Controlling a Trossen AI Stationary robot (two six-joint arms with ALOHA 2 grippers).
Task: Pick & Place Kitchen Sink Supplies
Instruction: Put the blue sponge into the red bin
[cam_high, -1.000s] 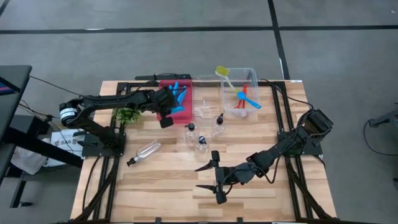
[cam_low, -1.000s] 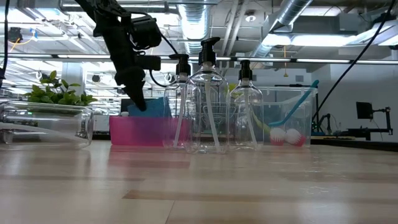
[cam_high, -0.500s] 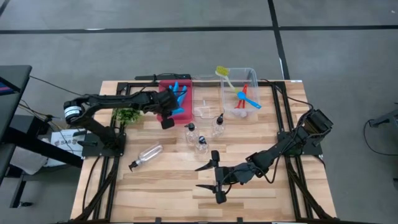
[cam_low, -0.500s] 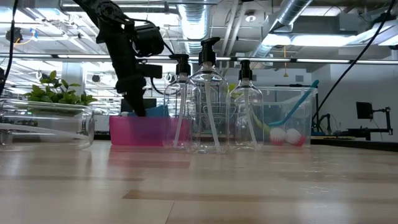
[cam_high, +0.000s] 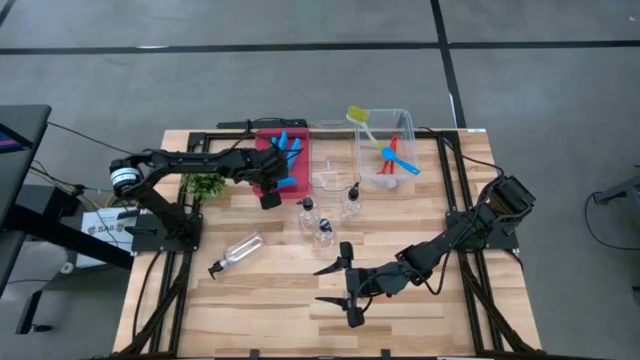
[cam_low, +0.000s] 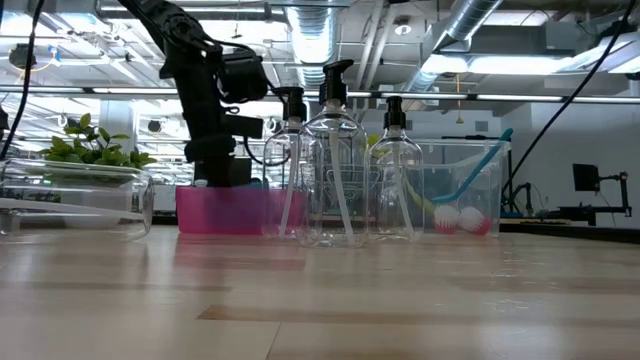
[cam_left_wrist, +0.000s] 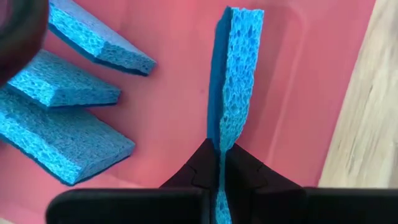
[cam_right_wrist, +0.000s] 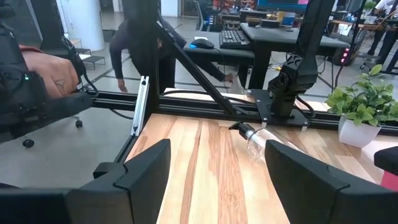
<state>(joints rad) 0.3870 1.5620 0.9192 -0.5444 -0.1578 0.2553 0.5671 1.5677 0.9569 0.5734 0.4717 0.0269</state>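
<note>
Placing a blue sponge (cam_left_wrist: 235, 74) into the red tray (cam_high: 266, 139) looks like the step in hand: the left gripper (cam_left_wrist: 219, 177) is clamped on the sponge's lower edge, holding it on edge just over the tray floor, at the tray's side nearest the bare wood of the tabletop. Three more sponges (cam_left_wrist: 59, 124) lie flat in the tray beside it, well clear of the held one. From above, the left gripper (cam_high: 268, 186) sits over the tray near the tabletop's far left corner, with the small plant (cam_high: 203, 185) just beside the arm. The next move, as I judge it, calls for lowering slightly and parting the fingers so the sponge drops flat inside the tray rather than tipping over its rim onto the wood. Other supplies wait: three pump bottles (cam_high: 324, 230) stand upright near the middle of the tabletop, one bottle (cam_high: 236, 250) lies on its side toward the left edge, and brushes (cam_high: 388, 155) sit in the clear bin (cam_high: 406, 120) by the far edge. The right gripper (cam_high: 345, 285) rests near the front edge, its fingers apart and holding nothing
</note>
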